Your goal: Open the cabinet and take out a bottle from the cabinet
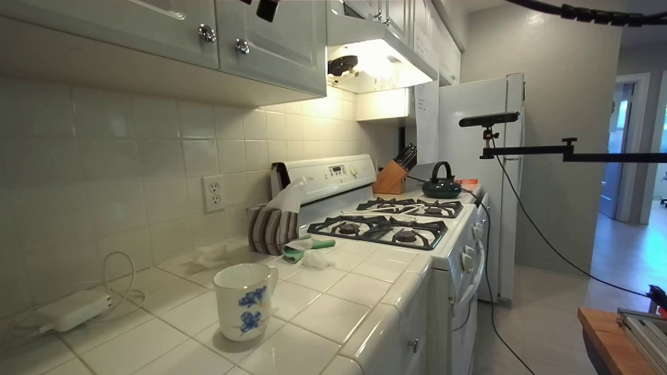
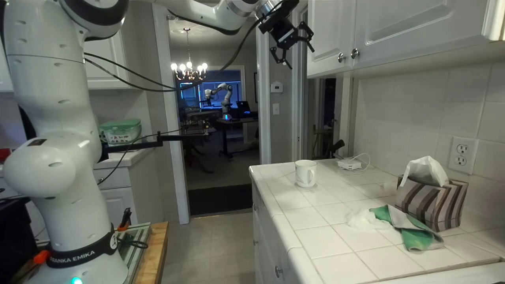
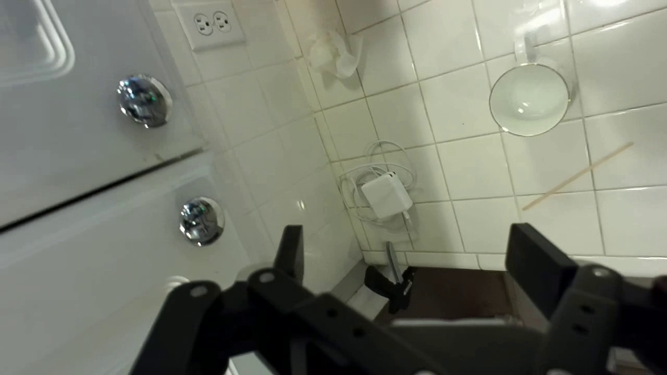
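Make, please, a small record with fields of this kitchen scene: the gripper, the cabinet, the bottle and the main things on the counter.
gripper: open, holding nothing, above counter height
cabinet: both visible doors shut, silver knobs
bottle: not visible
counter: white mug upright, striped tissue box, white charger, green-and-grey cloth
progress: cabinet not yet opened

Near left, a black band (image 2: 103,245) round the robot arm (image 2: 75,209) reads "FRANKA EMIKA", the F partly hidden; writing on the far paper (image 1: 427,125) is too small.
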Robot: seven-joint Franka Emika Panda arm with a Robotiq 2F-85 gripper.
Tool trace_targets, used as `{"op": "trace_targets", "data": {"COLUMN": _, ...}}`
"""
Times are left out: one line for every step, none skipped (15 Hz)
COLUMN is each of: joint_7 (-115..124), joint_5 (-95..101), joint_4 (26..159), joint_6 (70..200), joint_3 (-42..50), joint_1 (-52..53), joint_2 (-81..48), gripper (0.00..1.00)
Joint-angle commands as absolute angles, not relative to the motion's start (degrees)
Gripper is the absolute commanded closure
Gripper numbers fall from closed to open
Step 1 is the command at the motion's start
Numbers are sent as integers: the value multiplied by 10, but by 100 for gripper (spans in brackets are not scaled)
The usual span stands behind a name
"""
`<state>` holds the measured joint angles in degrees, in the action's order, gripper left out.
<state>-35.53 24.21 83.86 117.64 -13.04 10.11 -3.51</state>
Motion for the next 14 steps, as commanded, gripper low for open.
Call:
{"op": "trace_targets", "data": {"joint_7": -349, "joint_5": 259, "joint_4": 828, "joint_6": 1179, "joint_3": -110, "joint_1": 96, "joint_2": -49, "gripper": 0}}
{"op": "trace_targets", "data": {"joint_7": -353, "joint_5": 263, "joint_4": 815, "joint_6": 1177, "joint_3": -106, "joint_1": 95, "joint_2": -63, "gripper": 0}}
{"op": "trace_targets", "data": {"joint_7": -355, "joint_5": 269, "joint_4": 801, "joint_6": 1174, "joint_3": -102, "joint_1": 95, "joint_2": -75, "gripper": 0}}
{"op": "trace_targets", "data": {"joint_7": -358, "joint_5": 276, "joint_4": 784, "joint_6": 1170, "joint_3": -98, "joint_1": 97, "joint_2": -89, "gripper": 0}}
{"op": "trace_targets", "data": {"joint_7": -358, "joint_5": 283, "joint_4": 771, "joint_6": 1168, "joint_3": -96, "joint_1": 98, "joint_2": -101, "gripper": 0}}
{"op": "trace_targets", "data": {"joint_7": -359, "joint_5": 289, "joint_4": 755, "joint_6": 1165, "joint_3": -95, "joint_1": 101, "joint_2": -113, "gripper": 0}}
{"op": "trace_targets", "data": {"joint_7": -359, "joint_5": 292, "joint_4": 739, "joint_6": 1165, "joint_3": -94, "joint_1": 103, "joint_2": -126, "gripper": 0}}
{"op": "trace_targets", "data": {"joint_7": -359, "joint_5": 297, "joint_4": 725, "joint_6": 1163, "joint_3": -93, "joint_1": 106, "joint_2": -136, "gripper": 0}}
{"op": "trace_targets", "data": {"joint_7": -359, "joint_5": 302, "joint_4": 709, "joint_6": 1162, "joint_3": -92, "joint_1": 109, "joint_2": -148, "gripper": 0}}
{"op": "trace_targets", "data": {"joint_7": -359, "joint_5": 304, "joint_4": 694, "joint_6": 1161, "joint_3": -91, "joint_1": 112, "joint_2": -158, "gripper": 0}}
{"op": "trace_targets", "data": {"joint_7": -359, "joint_5": 306, "joint_4": 680, "joint_6": 1161, "joint_3": -90, "joint_1": 116, "joint_2": -167, "gripper": 0}}
{"op": "trace_targets", "data": {"joint_7": -358, "joint_5": 307, "joint_4": 669, "joint_6": 1161, "joint_3": -88, "joint_1": 118, "joint_2": -174, "gripper": 0}}
{"op": "trace_targets", "data": {"joint_7": -358, "joint_5": 309, "joint_4": 656, "joint_6": 1160, "joint_3": -87, "joint_1": 122, "joint_2": -182, "gripper": 0}}
{"op": "trace_targets", "data": {"joint_7": -359, "joint_5": 309, "joint_4": 645, "joint_6": 1160, "joint_3": -85, "joint_1": 124, "joint_2": -188, "gripper": 0}}
